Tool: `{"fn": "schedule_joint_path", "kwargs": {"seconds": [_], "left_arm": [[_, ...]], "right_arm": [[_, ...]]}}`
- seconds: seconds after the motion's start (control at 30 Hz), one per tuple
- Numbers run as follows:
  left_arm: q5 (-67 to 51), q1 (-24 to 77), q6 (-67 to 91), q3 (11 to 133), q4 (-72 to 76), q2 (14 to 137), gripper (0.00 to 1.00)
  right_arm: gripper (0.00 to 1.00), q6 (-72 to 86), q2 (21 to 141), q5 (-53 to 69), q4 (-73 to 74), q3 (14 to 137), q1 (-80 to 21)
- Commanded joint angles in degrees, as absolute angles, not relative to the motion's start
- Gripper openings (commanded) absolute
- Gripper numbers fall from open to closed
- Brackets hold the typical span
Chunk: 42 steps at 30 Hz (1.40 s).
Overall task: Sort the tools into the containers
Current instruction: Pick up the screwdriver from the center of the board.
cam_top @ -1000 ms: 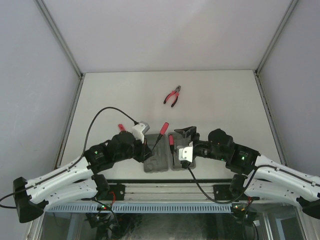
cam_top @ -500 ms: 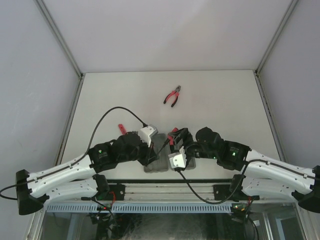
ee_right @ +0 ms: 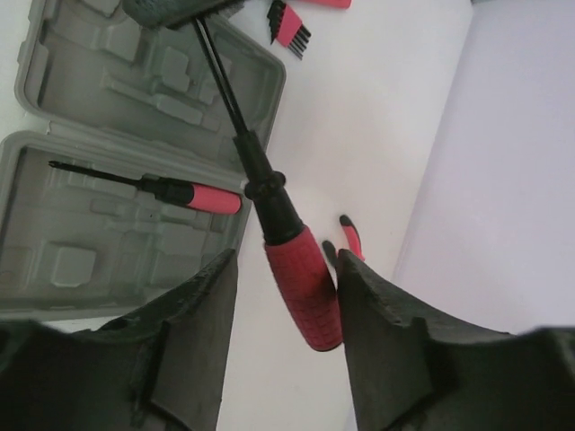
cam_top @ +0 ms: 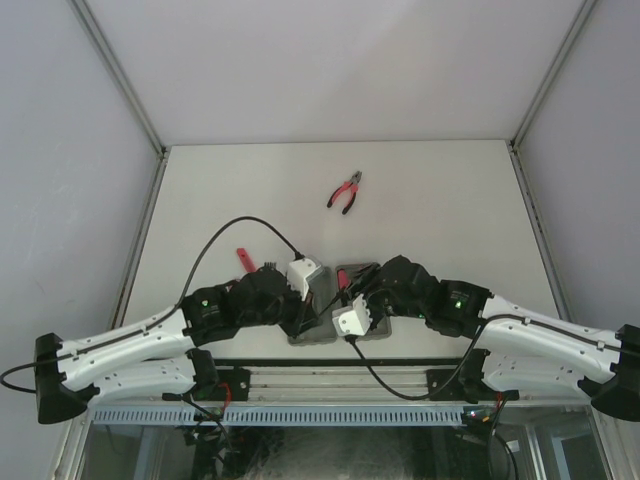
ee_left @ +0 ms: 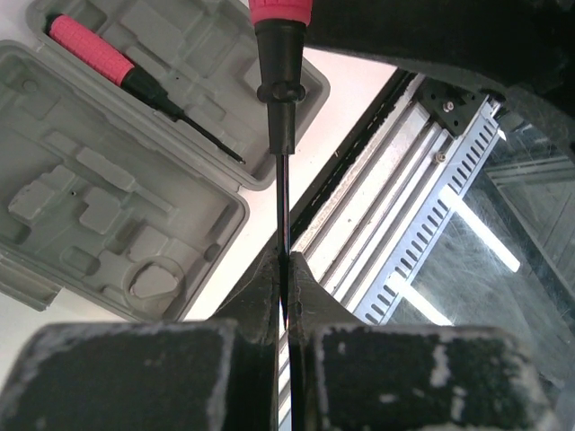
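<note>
We have one driver (ee_left: 94, 54) in the case (ee_left: 72, 224); left gripper (ee_left: 286, 287) clamps the long screwdriver (ee_left: 281, 99), right gripper (ee_right: 287, 269) apart, pliers (cam_top: 346, 191) wait.

Colour rundown from where I'm standing: the tool case (ee_left: 108, 180) is plain mid-grey plastic all over, no print on it. The short driver (ee_left: 99, 58) in it has a pinkish-red, finely textured handle and a black shank. The long screwdriver (ee_right: 289, 260) goes deep red grip, black collar, black shaft. The comb-like piece (ee_right: 289, 29), at 12 o'clock in the right wrist view, is red and black. The pliers (cam_top: 346, 191), 12 o'clock from the case, have red handles edged in black. The table (cam_top: 450, 200) is off-white. The left arm (cam_top: 120, 345) and right arm (cam_top: 560, 340) are white with black joints, with a small green light (cam_top: 455, 294) on the right one. The left gripper (ee_left: 286, 269) is black, flecked with whitish scuffs.
</note>
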<state>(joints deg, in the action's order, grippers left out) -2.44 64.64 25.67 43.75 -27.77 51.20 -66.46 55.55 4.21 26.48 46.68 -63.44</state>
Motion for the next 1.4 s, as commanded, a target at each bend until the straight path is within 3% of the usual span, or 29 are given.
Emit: {"fn": "schedule_joint_path", "kwargs": {"seconds": [0.0,0.17,0.33,0.53,0.67,0.93,1.37], "left_arm": [[-4.5,65.6,23.5,48.2,-26.4,51.6,0.00],[-4.7,66.0,23.2,48.2,-26.4,51.3,0.05],[-4.2,66.0,23.0,48.2,-26.4,50.3,0.22],[-1.3,66.0,23.3,48.1,-26.4,47.3,0.50],[1.9,65.9,24.0,48.0,-26.6,44.8,0.60],[14.9,65.9,27.0,46.9,-27.8,37.3,0.65],[29.7,65.9,32.5,44.1,-29.5,28.3,0.69]], "right_arm": [[0.42,-67.3,55.6,0.8,27.2,49.3,-63.7],[0.22,-67.0,54.5,1.6,27.3,49.0,-62.8],[0.03,-66.2,53.4,2.3,28.3,49.0,-62.3],[0.01,-63.8,51.9,2.8,27.1,47.9,-61.9],[0.00,-61.0,50.9,3.2,24.9,46.5,-62.0],[0.00,-50.9,48.8,2.8,17.9,42.8,-62.3],[0.00,-10.8,49.8,-7.6,0.6,38.1,-64.0]]}}
